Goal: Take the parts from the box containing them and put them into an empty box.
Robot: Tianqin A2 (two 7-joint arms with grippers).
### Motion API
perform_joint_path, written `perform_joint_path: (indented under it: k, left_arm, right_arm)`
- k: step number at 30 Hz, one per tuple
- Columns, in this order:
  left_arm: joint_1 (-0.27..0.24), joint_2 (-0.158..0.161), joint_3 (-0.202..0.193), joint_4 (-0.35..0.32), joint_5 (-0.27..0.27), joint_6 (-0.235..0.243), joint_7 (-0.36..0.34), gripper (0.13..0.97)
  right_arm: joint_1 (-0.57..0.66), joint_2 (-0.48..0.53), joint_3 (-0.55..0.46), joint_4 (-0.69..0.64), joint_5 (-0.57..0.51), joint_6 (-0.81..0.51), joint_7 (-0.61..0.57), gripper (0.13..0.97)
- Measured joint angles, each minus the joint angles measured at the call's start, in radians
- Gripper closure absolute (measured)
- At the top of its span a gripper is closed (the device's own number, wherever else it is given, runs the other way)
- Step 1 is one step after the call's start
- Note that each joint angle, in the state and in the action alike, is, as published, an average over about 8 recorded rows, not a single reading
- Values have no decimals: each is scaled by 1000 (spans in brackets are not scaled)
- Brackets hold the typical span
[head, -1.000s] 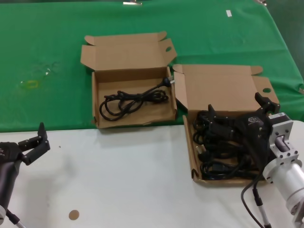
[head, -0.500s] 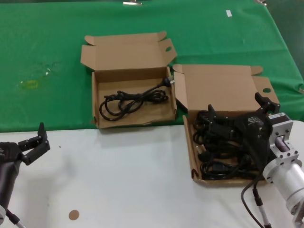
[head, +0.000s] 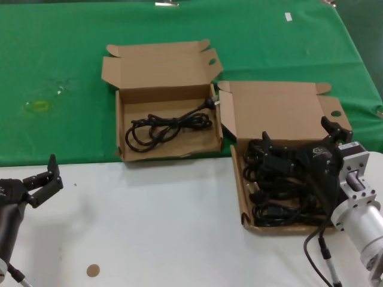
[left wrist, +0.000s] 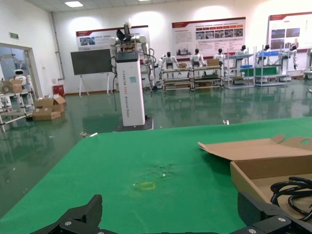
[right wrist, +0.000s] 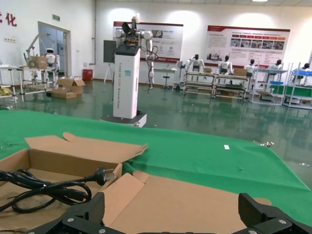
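Note:
The box containing them (head: 245, 210) sits at the right, across the edge where green cloth meets white table. It is full of tangled black power cords (head: 281, 194); its raised lid (head: 281, 110) has a small round hole. My right gripper (head: 299, 136) hovers open just over those cords, holding nothing, and faces the lid (right wrist: 195, 204). To the left stands the box with an oval lid hole (head: 119, 128), with one coiled cord (head: 164, 127) inside, also seen from the right wrist (right wrist: 48, 187). My left gripper (head: 40, 173) is open and parked over the white table at the near left.
Green cloth (head: 60, 60) covers the far half of the table, with a faint yellow mark (head: 37, 106). A small brown dot (head: 92, 270) lies on the white surface. The left wrist view shows the left box's edge (left wrist: 258, 168) and my own open left gripper (left wrist: 170, 209).

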Motion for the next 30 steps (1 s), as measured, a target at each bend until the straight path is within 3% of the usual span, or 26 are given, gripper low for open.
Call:
perform_joint_path:
  k: [30]
  left_arm:
    - [0, 0, 0, 0, 0, 0, 0, 132]
  right_arm:
    - [0, 0, 0, 0, 0, 0, 0, 129]
